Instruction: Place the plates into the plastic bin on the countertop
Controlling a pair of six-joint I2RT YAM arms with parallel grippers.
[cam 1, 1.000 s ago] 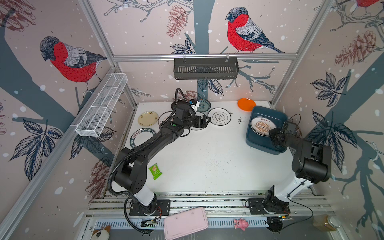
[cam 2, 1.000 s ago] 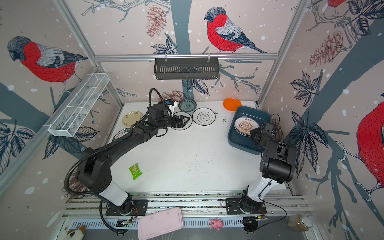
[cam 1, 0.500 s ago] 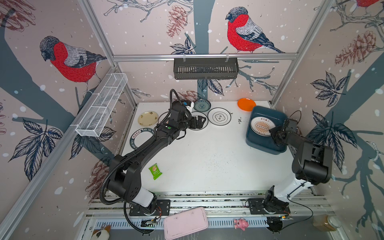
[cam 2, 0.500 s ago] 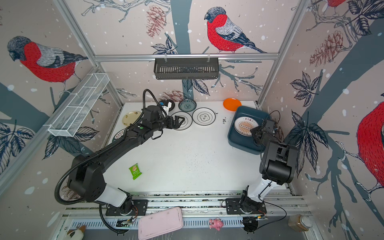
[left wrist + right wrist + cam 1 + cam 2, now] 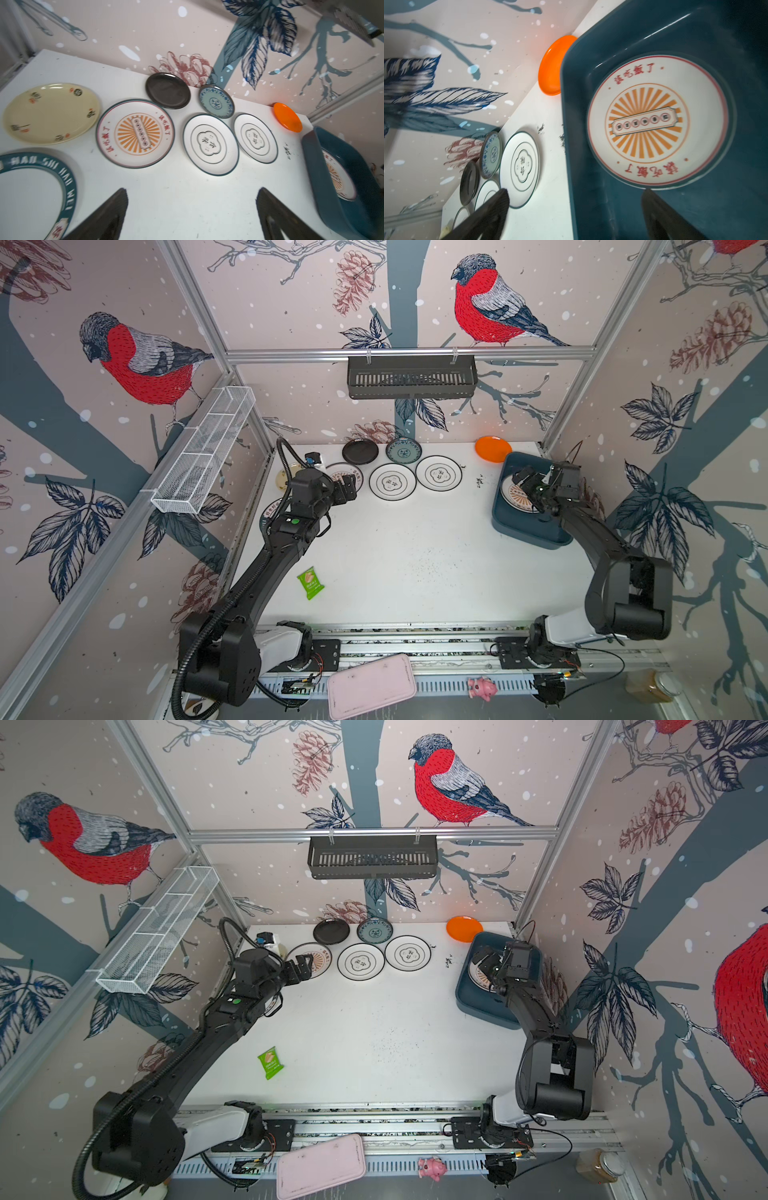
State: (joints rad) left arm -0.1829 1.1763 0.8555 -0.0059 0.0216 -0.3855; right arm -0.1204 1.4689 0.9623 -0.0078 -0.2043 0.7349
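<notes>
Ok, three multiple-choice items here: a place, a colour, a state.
1. Small plain orange round plate lies: A in the dark teal plastic bin; B on the white countertop beside it; C in a basket.
2. Round plate inside the bin shows: A orange sunburst; B plain black; C teal flowers.
3. Right gripper: A shut on a plate; B open, empty; C unseen.
B, it rests outside the bin's wall; A, orange rays show; B, jaws apart, nothing between.
</notes>
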